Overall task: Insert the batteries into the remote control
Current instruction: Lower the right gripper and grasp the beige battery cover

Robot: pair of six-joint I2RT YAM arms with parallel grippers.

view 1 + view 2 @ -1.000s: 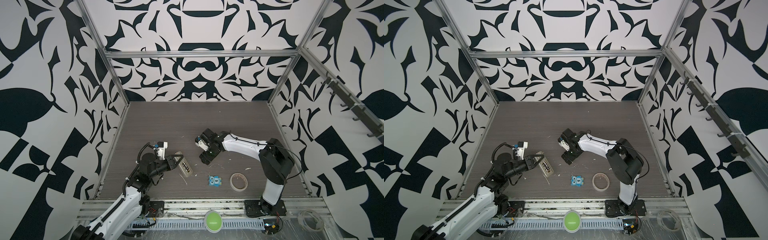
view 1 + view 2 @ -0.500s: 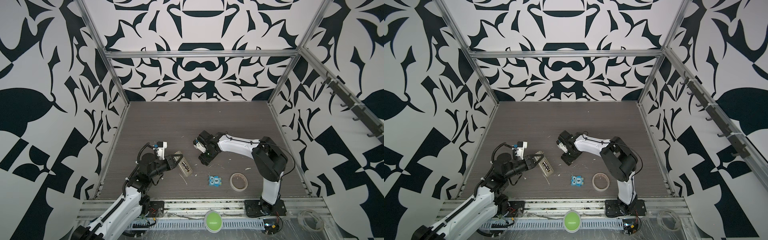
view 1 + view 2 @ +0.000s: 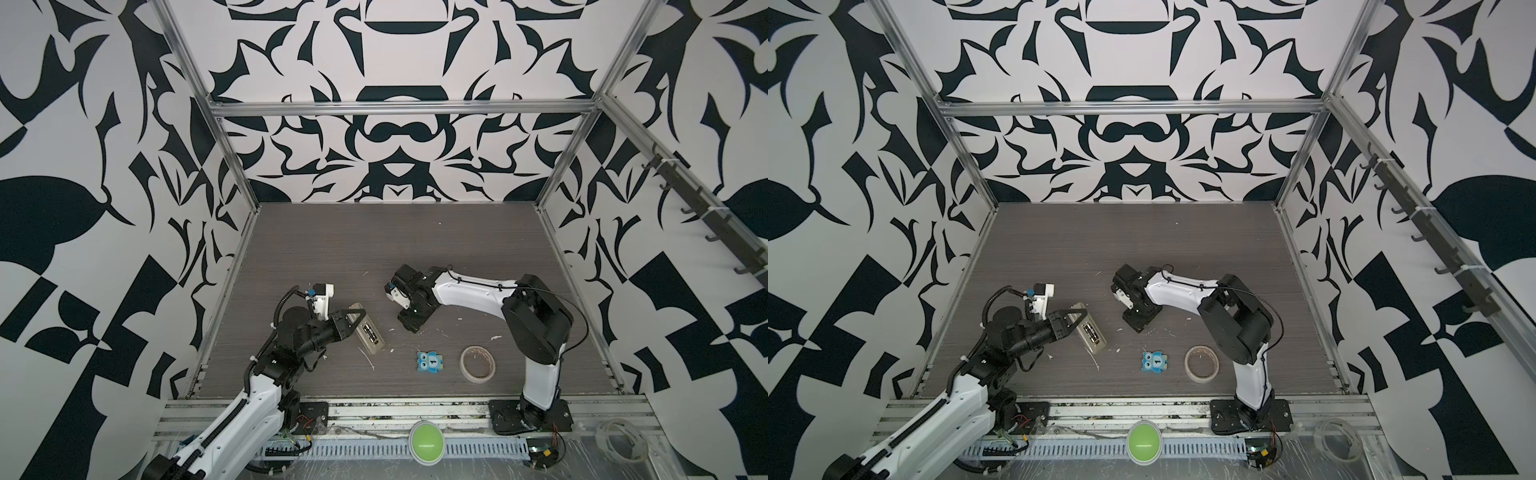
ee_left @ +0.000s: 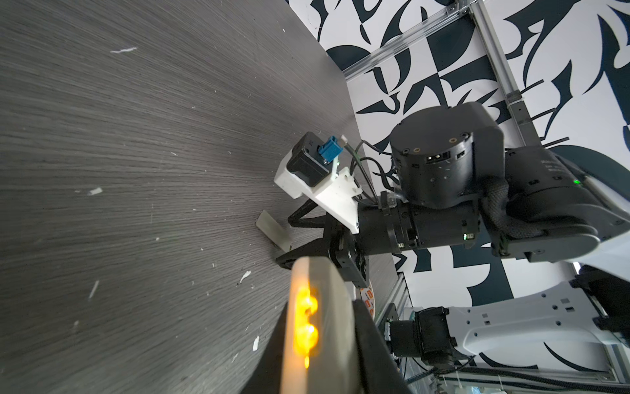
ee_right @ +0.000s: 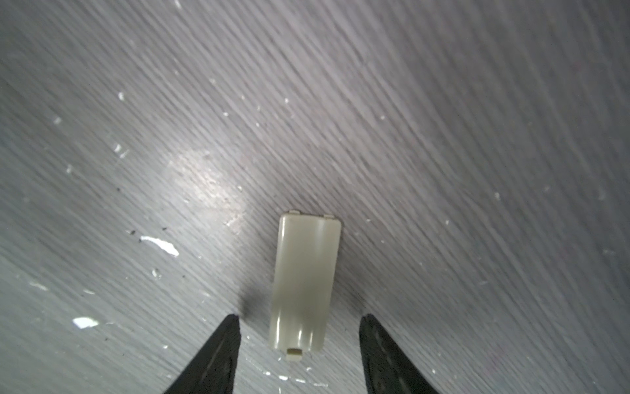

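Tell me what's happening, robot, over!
Left hand shut on remote control. Right hand open, astride loose cover on table. Nothing in the way.

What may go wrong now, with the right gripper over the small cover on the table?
The cover lies flat on the table between the right gripper's open fingers; they may scrape past it or push it away.
The left gripper holds the remote control by one end; pressing there might tilt it.
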